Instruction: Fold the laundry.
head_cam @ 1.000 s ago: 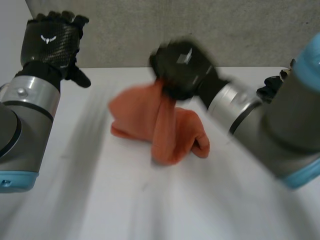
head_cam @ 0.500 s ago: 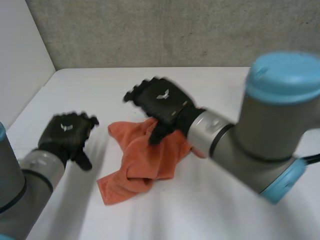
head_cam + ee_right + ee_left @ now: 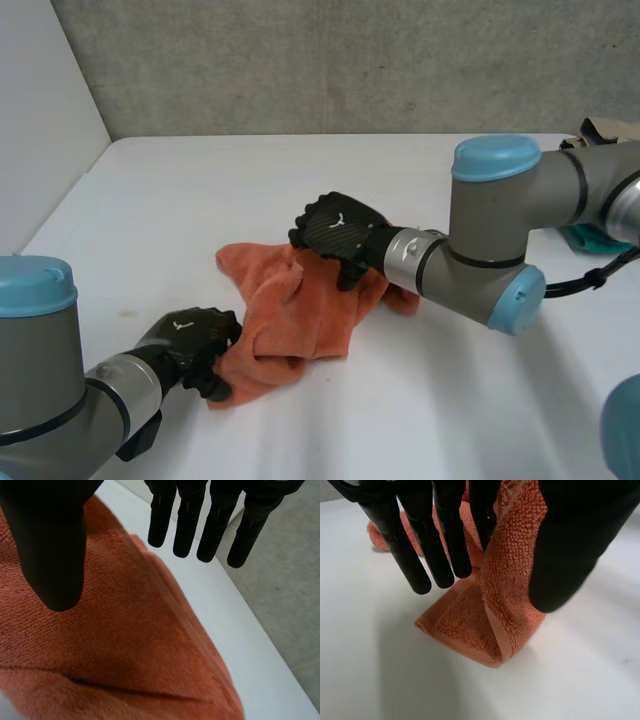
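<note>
Fold barely begun: orange towel (image 3: 300, 315) lies crumpled, no neat layers. Near: left robot hand (image 3: 190, 342) pinches towel's near corner between thumb and fingers, lifting soft ridge. Terry loop pile, hemmed edge, limp drape. Beyond: right robot hand (image 3: 338, 228) hovers over towel's far part, fingers straight, gripping nothing. Smooth white table (image 3: 200, 190).

Towel (image 3: 300, 320) orange looped terry cloth; table (image 3: 200, 200) smooth matt white.

Plain orange towel (image 3: 300, 318), white table (image 3: 200, 190), speckled grey wall (image 3: 300, 60)
</note>
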`<action>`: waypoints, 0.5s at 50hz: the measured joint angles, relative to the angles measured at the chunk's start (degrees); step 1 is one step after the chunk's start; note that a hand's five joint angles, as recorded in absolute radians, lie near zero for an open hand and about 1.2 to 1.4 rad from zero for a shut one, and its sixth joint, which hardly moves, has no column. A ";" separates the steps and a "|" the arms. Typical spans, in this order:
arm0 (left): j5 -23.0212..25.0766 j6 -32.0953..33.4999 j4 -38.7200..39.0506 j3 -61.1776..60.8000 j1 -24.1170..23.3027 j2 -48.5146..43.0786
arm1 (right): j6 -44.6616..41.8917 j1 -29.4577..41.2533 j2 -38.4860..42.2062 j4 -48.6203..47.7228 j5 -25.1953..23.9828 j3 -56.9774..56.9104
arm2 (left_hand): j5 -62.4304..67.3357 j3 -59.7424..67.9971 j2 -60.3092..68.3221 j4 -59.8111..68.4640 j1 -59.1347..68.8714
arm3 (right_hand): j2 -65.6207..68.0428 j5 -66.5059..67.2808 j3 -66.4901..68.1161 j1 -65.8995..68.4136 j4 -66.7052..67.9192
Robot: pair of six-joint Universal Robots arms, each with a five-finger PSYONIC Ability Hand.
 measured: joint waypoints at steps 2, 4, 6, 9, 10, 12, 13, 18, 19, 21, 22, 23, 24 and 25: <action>-0.06 0.05 0.48 0.39 -0.02 -0.87 | 0.13 0.32 1.49 -0.76 -0.92 -0.93 | 5.43 5.40 5.17 5.50 4.70 | 1.00 1.03 1.10 0.88 1.01; -0.13 0.11 0.98 0.79 -0.06 -1.71 | 0.23 0.73 2.84 -1.32 -1.36 -1.72 | 13.71 13.62 13.46 13.83 13.51 | 3.99 3.80 4.08 3.88 3.83; -0.19 0.20 1.67 1.36 -0.09 -2.82 | 0.31 1.27 4.51 -1.92 -1.59 -2.86 | 20.06 20.08 20.27 20.42 18.73 | 8.55 7.91 8.61 8.46 8.26; -0.25 0.43 3.12 2.57 -0.14 -4.46 | 0.34 2.15 7.79 -2.79 -1.32 -5.69 | 20.87 22.29 22.29 22.67 18.73 | 30.50 27.71 29.94 28.57 29.67; -0.27 0.50 3.64 2.98 -0.14 -4.73 | 0.32 2.30 8.41 -3.08 -1.03 -6.44 | 20.83 22.29 22.31 22.67 18.73 | 33.83 30.50 33.35 30.14 32.75; -0.34 0.78 5.46 4.63 -0.13 -5.27 | 0.22 2.58 9.84 -4.55 0.61 -8.84 | 20.83 22.30 22.32 22.67 18.73 | 37.08 33.29 37.63 30.31 37.60; -0.40 0.97 6.61 5.83 -0.12 -5.39 | 0.19 2.64 10.26 -5.57 1.64 -9.96 | 20.83 22.30 22.32 22.67 18.73 | 37.08 33.34 38.09 30.31 38.25; -1.10 3.15 12.47 15.19 -0.08 -5.28 | 0.70 2.54 10.47 -17.68 11.57 -17.27 | 20.82 22.35 22.36 22.68 18.73 | 37.07 33.92 38.53 30.37 38.83; -1.47 3.94 13.93 18.07 -0.07 -5.20 | 1.04 2.43 9.92 -20.96 13.78 -18.55 | 20.83 22.35 22.36 22.67 18.73 | 37.08 34.83 38.53 32.13 38.83; -2.38 5.40 16.62 23.27 -0.02 -5.04 | 2.13 2.07 8.13 -27.47 17.81 -20.38 | 20.83 22.49 22.41 22.70 18.73 | 37.08 35.35 38.53 33.44 38.84; -3.00 6.23 18.18 26.16 0.02 -4.96 | 2.86 1.82 6.93 -30.69 19.68 -20.98 | 20.83 22.55 22.44 22.75 18.73 | 37.08 35.35 38.53 33.44 38.85; -3.88 7.34 20.47 30.06 0.08 -4.88 | 4.01 1.43 5.05 -34.57 21.85 -21.24 | 20.83 22.55 22.45 22.88 18.73 | 37.08 35.43 38.53 33.44 38.85; -4.44 7.98 21.86 32.35 0.13 -4.83 | 4.94 1.10 3.48 -37.24 23.23 -21.13 | 20.83 22.55 22.45 22.88 18.73 | 37.07 35.60 38.54 33.44 38.85; -5.03 8.60 23.56 34.74 0.19 -4.80 | 5.84 0.79 1.96 -39.27 24.28 -20.72 | 20.83 22.56 22.45 22.89 18.73 | 37.08 35.86 38.54 33.44 38.85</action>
